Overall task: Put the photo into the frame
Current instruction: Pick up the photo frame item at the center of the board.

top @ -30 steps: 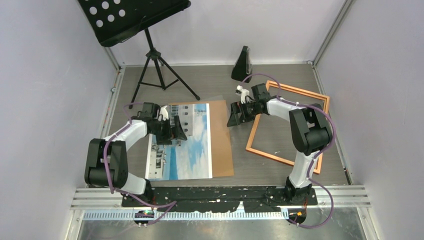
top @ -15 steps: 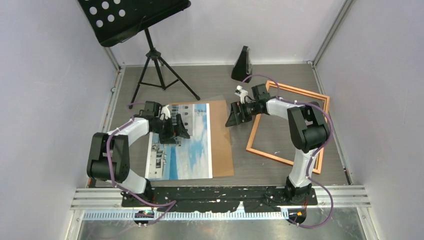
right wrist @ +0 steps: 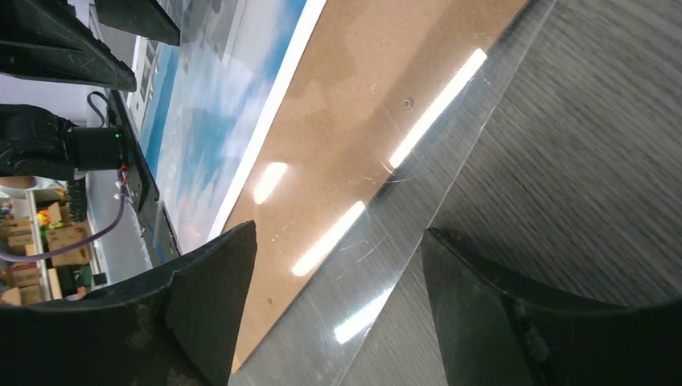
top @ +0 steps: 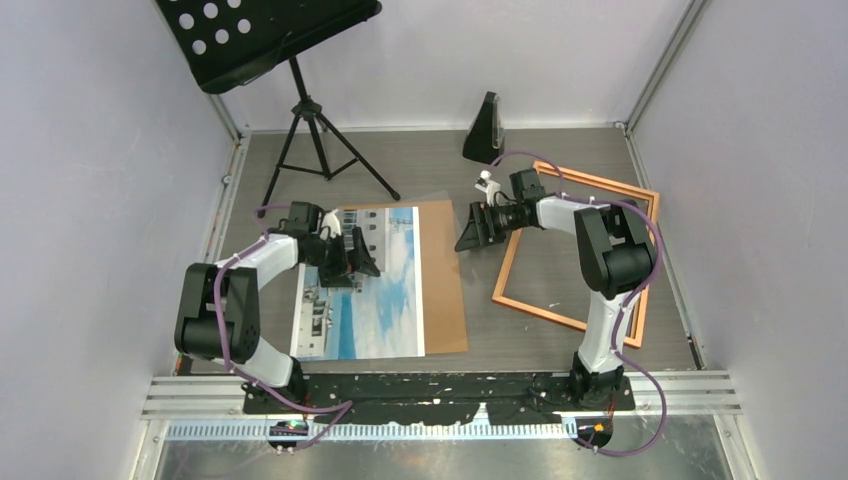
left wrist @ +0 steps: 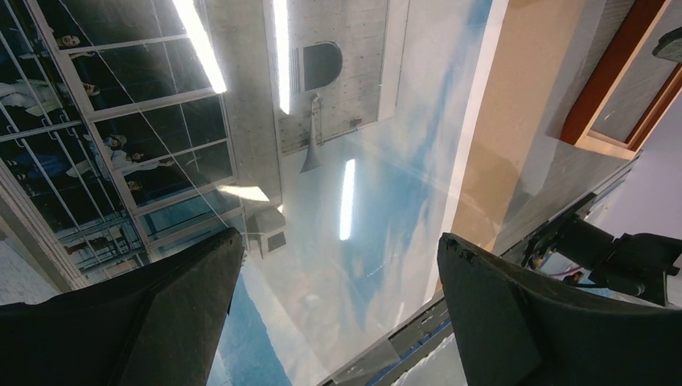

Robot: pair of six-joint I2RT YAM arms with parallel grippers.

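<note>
The photo (top: 375, 300) lies on a brown backing board (top: 445, 280), the frame (top: 565, 320) at its 3 o'clock, the left gripper (top: 352, 265) over the photo.

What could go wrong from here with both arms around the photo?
1. The right gripper straddles the edge of the clear sheet. Closing on it could slide the sheet and drag the photo beneath it.
2. The open left gripper hangs low over the photo and might scuff or crease it.
</note>
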